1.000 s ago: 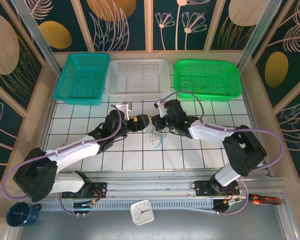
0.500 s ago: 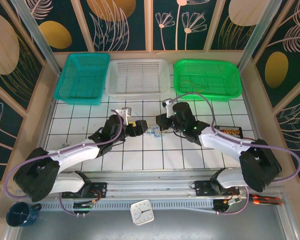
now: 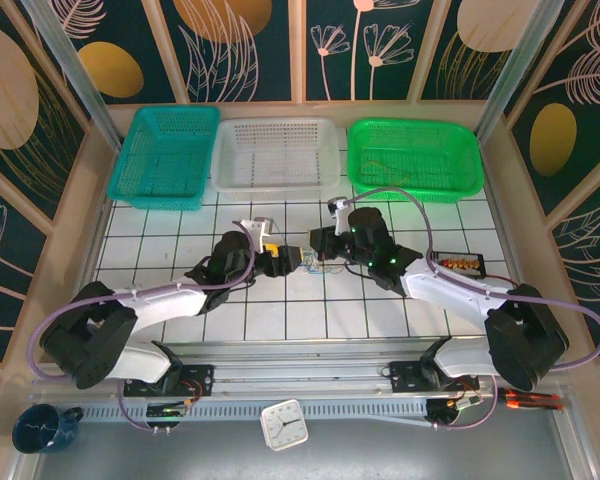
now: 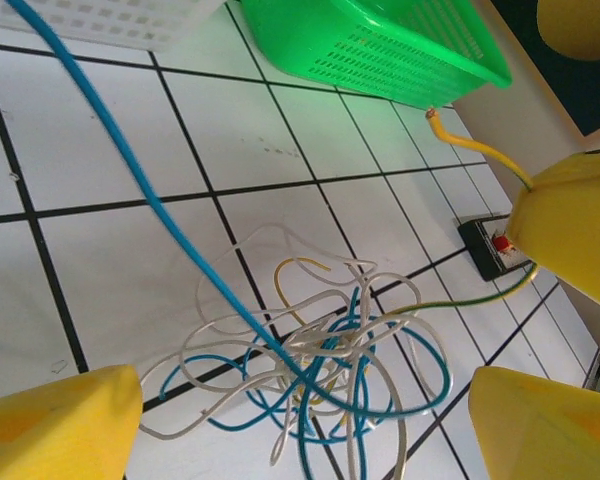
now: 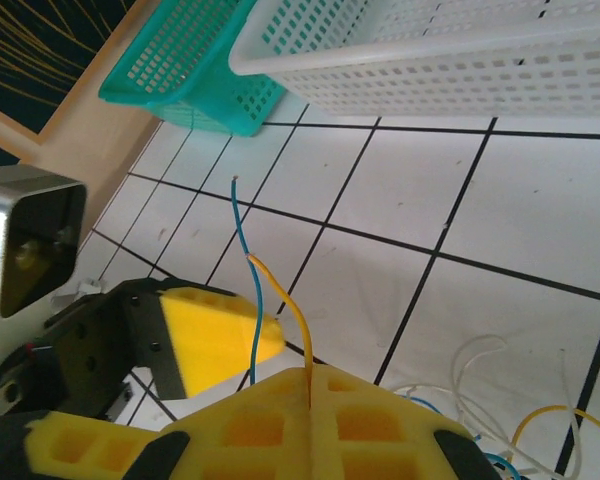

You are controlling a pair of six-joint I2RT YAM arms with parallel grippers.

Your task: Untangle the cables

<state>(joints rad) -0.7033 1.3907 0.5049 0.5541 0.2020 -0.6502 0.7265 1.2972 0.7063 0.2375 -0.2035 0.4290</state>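
The cables are a small knot of blue, white and yellow wires on the white tiled table, between the two grippers. In the left wrist view the cables lie loosely looped between my wide-apart yellow fingers. My left gripper is open and holds nothing. One blue strand rises slanting out of the knot. My right gripper is shut on a yellow cable, whose end sticks up past the pads. The blue strand runs up beside it.
Three baskets stand along the back: teal, white and green. A small black box with orange parts lies to the right of the right arm. A clock and a dark mug sit in front of the arm bases.
The right arm has swung its elbow out to the right while staying shut on the yellow cable. The knot has shifted slightly back. My left gripper has moved down a little, beside the knot.
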